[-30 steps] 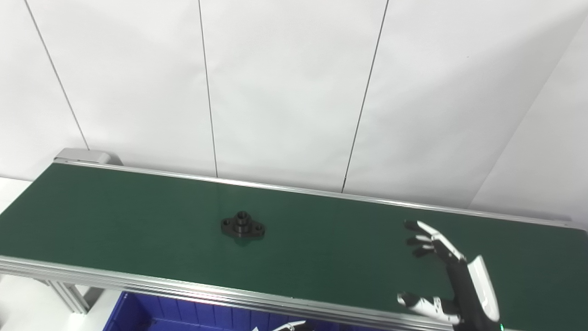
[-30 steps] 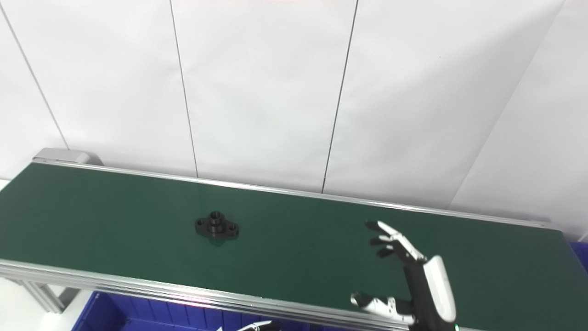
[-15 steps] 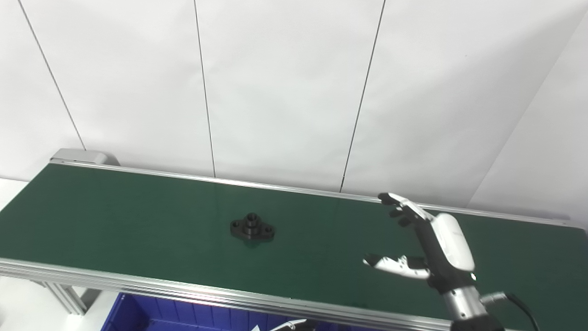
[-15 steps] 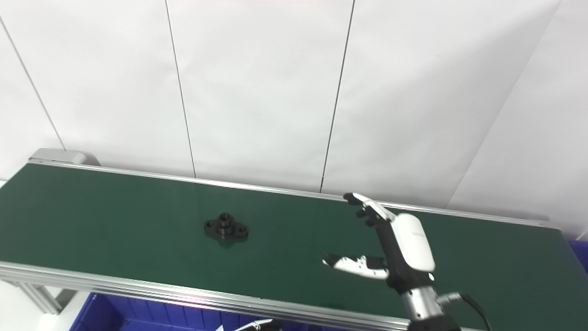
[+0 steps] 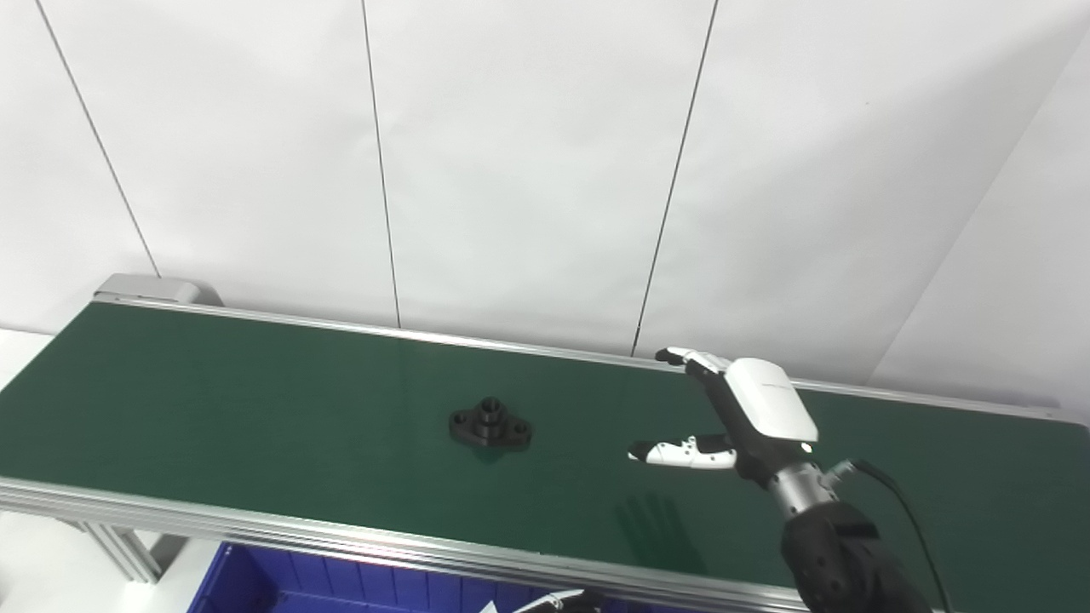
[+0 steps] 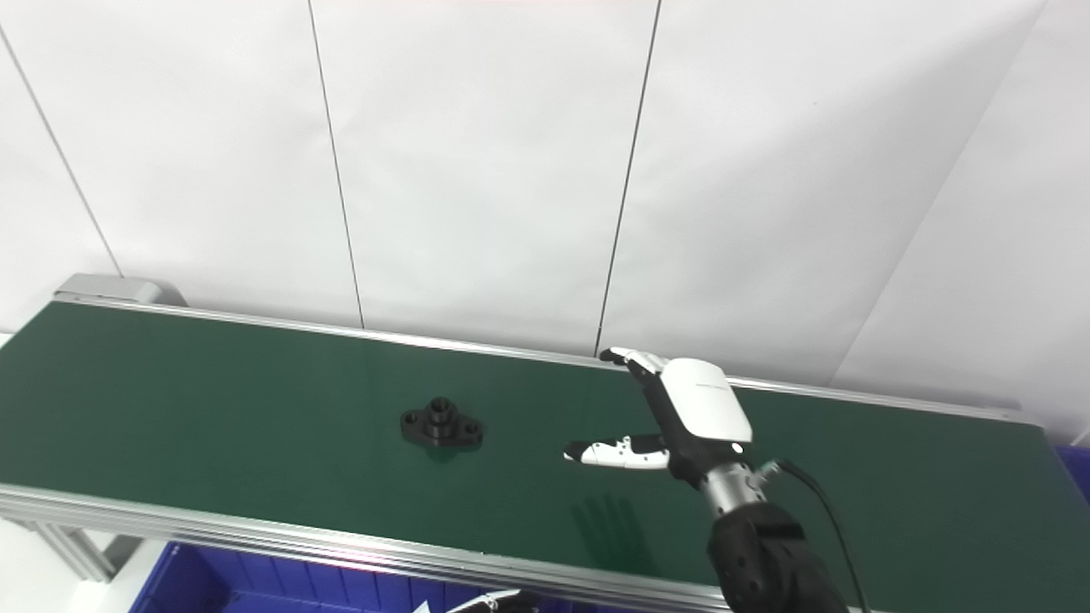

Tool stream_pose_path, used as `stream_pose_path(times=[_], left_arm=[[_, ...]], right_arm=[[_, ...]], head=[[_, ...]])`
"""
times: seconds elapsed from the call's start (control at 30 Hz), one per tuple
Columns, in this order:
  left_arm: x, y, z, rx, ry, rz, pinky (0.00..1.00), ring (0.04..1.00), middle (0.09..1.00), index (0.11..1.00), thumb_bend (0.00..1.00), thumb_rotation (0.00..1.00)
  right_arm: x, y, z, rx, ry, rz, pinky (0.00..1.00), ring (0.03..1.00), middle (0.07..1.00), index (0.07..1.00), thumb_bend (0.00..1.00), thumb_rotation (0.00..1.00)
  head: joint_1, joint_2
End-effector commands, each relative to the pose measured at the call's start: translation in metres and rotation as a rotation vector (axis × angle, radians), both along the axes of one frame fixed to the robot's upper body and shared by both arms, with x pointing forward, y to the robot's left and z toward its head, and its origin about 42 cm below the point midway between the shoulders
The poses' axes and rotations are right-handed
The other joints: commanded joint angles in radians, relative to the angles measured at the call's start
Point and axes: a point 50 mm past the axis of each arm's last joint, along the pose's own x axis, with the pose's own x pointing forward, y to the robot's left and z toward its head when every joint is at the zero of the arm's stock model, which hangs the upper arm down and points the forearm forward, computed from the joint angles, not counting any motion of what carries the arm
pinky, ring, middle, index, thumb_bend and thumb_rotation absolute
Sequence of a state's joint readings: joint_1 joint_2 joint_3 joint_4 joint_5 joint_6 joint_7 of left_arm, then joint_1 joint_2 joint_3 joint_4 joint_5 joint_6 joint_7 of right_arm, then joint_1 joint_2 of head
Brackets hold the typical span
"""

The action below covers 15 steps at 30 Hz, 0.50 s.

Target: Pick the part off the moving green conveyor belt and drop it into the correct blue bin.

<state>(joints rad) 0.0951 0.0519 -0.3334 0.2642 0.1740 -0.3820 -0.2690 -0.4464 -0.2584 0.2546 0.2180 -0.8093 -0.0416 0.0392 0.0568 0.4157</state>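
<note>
A black flanged part [image 5: 490, 425] with a raised centre hub lies flat on the green conveyor belt [image 5: 213, 400], near the middle. My right hand [image 5: 739, 415] hovers over the belt to the right of the part, open, fingers [image 5: 691, 359] stretched toward the far rail and thumb [image 5: 681, 452] pointing left at the part, a clear gap between them. It holds nothing. Only a sliver of my left hand [image 5: 545, 603] shows at the bottom edge, below the belt's front rail, too little to read its state.
A blue bin [image 5: 281, 583] sits under the belt's front rail at the bottom left. Aluminium rails [image 5: 255, 524] border the belt front and back. White wall panels stand behind. The hand's shadow [image 5: 656, 532] falls on the belt below it.
The part has ridden the belt to the right. My right hand has risen from the bottom right, moved left and farther over the belt toward the part, staying open.
</note>
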Motion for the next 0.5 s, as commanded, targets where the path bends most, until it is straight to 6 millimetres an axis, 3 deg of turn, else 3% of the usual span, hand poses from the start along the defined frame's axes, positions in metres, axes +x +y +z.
stream_pose_path(times=[0.0,0.23,0.47], left_arm=[[0.007,-0.006,0.013,-0.022,-0.064,0.003,0.77,0.842,0.851,0.846,0.89,0.62],[0.006,-0.007,0.012,-0.035,-0.067,0.000,0.77,0.844,0.857,0.850,0.86,0.60],[0.005,-0.009,0.013,-0.032,-0.057,0.002,0.77,0.844,0.857,0.850,0.88,0.61]], right_arm=[[0.018,0.013,0.026,-0.007,-0.074,-0.003,0.67,0.741,0.773,0.818,0.90,0.72],[0.034,0.037,0.022,-0.062,-0.050,0.022,0.59,0.690,0.759,0.812,0.90,0.70],[0.039,0.055,0.012,-0.089,-0.004,0.025,0.62,0.720,0.772,0.816,0.92,0.68]], head=[[0.000,0.001],[-0.003,0.007],[-0.003,0.012]])
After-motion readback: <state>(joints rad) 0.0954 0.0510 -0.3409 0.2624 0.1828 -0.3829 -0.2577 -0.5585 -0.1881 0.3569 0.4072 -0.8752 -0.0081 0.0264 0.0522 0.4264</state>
